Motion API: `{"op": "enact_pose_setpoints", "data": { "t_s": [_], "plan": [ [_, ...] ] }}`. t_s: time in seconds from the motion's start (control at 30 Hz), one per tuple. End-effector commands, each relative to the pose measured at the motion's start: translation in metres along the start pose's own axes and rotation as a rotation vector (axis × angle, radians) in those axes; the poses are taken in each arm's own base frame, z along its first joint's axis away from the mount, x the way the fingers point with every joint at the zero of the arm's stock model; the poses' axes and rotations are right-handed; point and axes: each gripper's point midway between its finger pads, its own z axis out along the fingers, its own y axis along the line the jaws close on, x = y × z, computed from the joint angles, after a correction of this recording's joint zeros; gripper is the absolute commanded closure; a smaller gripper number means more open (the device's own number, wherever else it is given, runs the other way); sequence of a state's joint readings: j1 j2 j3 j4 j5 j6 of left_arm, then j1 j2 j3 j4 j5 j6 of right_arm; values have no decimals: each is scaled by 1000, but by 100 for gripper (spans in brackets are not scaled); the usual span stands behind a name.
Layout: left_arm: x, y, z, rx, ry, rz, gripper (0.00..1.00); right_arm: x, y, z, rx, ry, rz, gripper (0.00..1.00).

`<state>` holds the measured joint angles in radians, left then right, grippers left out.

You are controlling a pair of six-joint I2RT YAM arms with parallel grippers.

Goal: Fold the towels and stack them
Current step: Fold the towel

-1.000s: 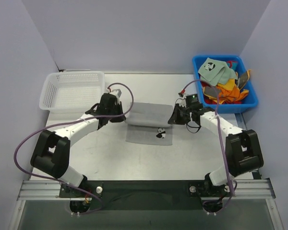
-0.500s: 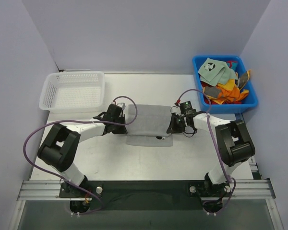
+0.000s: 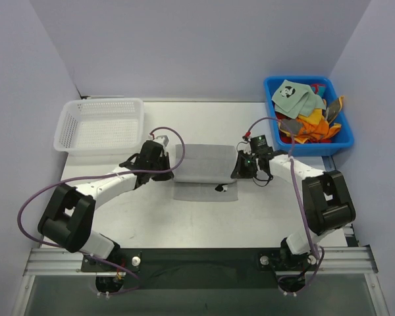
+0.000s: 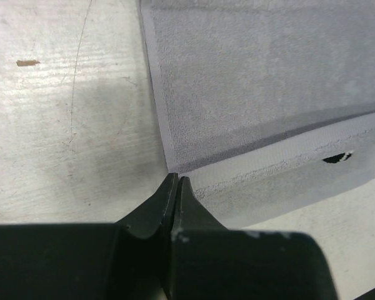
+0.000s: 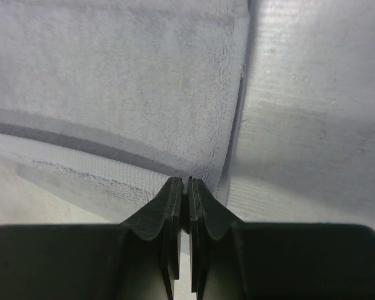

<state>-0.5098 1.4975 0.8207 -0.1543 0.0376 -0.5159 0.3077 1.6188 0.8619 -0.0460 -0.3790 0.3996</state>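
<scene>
- The grey towel point(image 3: 201, 163) lies mid-frame on the table point(image 3: 151, 210). Its upper layer is doubled over a lower one, whose strip shows along the bottom edge with a small panda mark point(image 3: 219, 188).
- The left gripper point(image 3: 166, 166) is clenched on the upper layer's left corner, and the right gripper point(image 3: 239, 170) is clenched on its right corner.
- The fold looks half made. My advice is to carry both corners together toward the bottom edge, low and level, so the hems line up, and to let go only once the layer lies flat.
- More towels point(image 3: 303, 112) sit in the blue bin point(image 3: 329, 148) at upper right.
</scene>
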Motion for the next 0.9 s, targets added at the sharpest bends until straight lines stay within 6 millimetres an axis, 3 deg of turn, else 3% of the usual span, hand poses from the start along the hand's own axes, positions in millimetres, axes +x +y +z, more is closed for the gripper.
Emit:
{"op": "enact_pose_setpoints", "data": {
  "t_s": [0.0,0.17,0.3,0.5,0.63,0.87],
  "plan": [
    [-32,-14,-22,19,-87,16,100,-30,4,-29,31,-95,-36,100],
    [-30,-22,-36,39,-98,29,100,-35,11,-46,16,-130,-46,100],
    [-20,-18,-35,35,-83,22,100,-27,13,-48,3,-115,-38,100],
    [0,-9,-21,8,-28,24,100,1,1,-30,23,-24,-15,100],
    [16,-13,-8,15,17,36,100,19,-14,-12,64,55,2,100],
    [47,-5,14,-29,106,18,100,33,-27,7,91,132,12,100]
  ]
}}
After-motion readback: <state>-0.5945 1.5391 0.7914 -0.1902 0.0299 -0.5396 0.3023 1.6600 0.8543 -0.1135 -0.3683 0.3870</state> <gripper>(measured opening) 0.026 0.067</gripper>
